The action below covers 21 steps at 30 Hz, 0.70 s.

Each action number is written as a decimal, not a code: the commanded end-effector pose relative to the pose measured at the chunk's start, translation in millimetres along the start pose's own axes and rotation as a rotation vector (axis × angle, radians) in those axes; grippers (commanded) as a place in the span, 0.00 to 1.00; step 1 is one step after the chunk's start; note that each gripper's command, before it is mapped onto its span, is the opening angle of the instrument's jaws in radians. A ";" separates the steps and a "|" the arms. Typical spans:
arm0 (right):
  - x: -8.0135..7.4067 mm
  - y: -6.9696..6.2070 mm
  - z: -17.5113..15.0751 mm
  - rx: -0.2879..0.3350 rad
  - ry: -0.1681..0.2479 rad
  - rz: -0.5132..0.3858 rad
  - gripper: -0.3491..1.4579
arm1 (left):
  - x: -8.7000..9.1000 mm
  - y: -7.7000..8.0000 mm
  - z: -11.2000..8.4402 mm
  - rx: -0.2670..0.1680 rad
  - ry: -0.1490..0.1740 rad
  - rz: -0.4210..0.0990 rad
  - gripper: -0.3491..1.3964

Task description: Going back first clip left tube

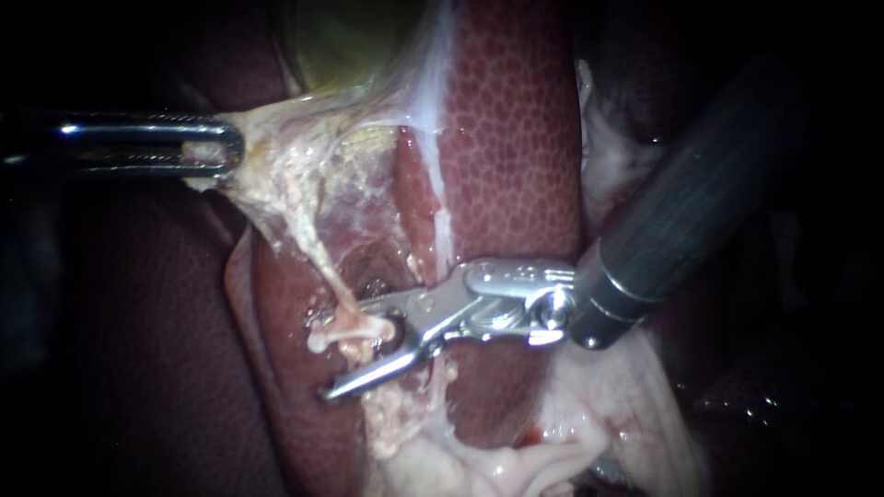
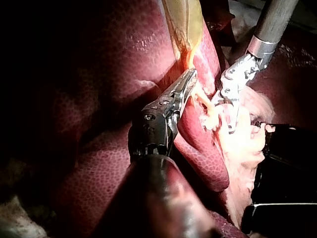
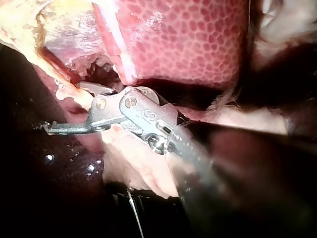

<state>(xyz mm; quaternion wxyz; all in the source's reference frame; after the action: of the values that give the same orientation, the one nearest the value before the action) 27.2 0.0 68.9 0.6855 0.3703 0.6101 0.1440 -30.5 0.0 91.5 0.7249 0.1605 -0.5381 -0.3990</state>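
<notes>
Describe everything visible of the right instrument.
The right instrument has a dark, matte shaft entering from the upper right, a shiny metal collar, and a silvery hinged pincer. Its jaws stand open around a pale, stringy tube that stretches over the mottled red liver. Whether either jaw touches the tube is unclear.

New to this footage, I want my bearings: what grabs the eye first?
The right instrument, jaws open astride a thin pale tube, low in the middle of the endoscope view. At the left, the left instrument has its jaws shut on pale tissue, stretching it over the mottled red liver.
</notes>
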 end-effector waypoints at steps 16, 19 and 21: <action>-1.7 -4.1 2.8 0.100 -0.023 0.070 0.52 | 0.0 0.0 -0.1 0.001 0.000 0.000 0.00; -2.7 -5.6 5.0 0.136 -0.039 0.093 0.52 | 0.0 0.0 -0.1 0.001 0.000 0.000 0.00; -3.1 -6.2 6.3 0.157 -0.044 0.105 0.52 | 0.0 0.0 -0.1 0.001 0.000 0.000 0.00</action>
<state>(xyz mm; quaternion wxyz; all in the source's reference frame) 31.2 -8.6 66.7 0.6578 0.4605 0.5838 0.1200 -30.4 0.0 91.5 0.7250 0.1607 -0.5383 -0.3986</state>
